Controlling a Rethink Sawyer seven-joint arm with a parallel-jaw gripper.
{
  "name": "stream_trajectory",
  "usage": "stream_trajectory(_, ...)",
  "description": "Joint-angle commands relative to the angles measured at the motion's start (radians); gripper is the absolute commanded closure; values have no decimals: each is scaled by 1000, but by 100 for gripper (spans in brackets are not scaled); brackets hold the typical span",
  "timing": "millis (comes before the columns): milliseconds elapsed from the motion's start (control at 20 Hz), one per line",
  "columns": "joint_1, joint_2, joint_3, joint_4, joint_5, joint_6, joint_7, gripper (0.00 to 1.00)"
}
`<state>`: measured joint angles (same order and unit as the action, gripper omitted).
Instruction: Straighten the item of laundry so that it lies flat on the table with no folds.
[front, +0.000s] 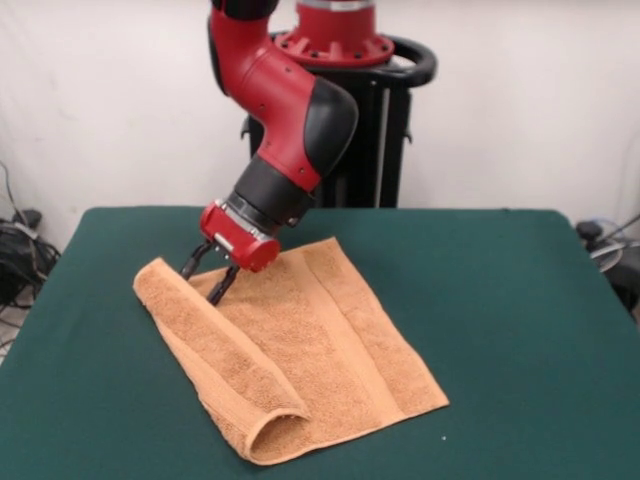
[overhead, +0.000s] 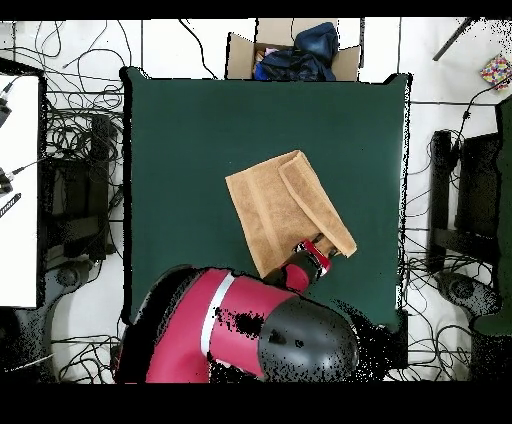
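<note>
White wall is seen behind the black pedestal (front: 375, 120) at the top of the front view, and dark green felt covers the bench (front: 520, 330), which fills the lower part of the frame. The orange-tan towel (front: 300, 350) is spread left of centre on the bench in the front view, and at the centre of the green surface in the overhead view (overhead: 270, 215). One long side strip is doubled over onto the rest of the cloth, running from the upper left to the bottom centre in the front view, where its end stands open as a rounded loop. A smoother woven band is visible along the towel's right side. The red and black arm (front: 285, 100) is angled down from the top centre to the towel's upper left part. The pincer (front: 210, 272) is held with its two dark fingers apart, their tips at the cloth just beside the folded strip; whether cloth is caught between them cannot be told. In the overhead view, a cardboard box (overhead: 292, 52) of dark items is seen beyond the bench's top edge, and cables lie on the floor around.
</note>
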<state>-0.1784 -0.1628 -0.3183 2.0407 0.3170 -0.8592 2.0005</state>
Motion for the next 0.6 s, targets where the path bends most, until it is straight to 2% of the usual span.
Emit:
stream_trajectory(50, -7, 33, 71, -94, 117, -16, 229, 0)
stream_trajectory(200, -25, 13, 60, -115, 72, 26, 184, 0)
stream_trajectory(350, -23, 9, 52, -130, 65, 20, 168, 0)
stream_trajectory(600, 89, 29, -7, -118, 250, -111, 129, 0)
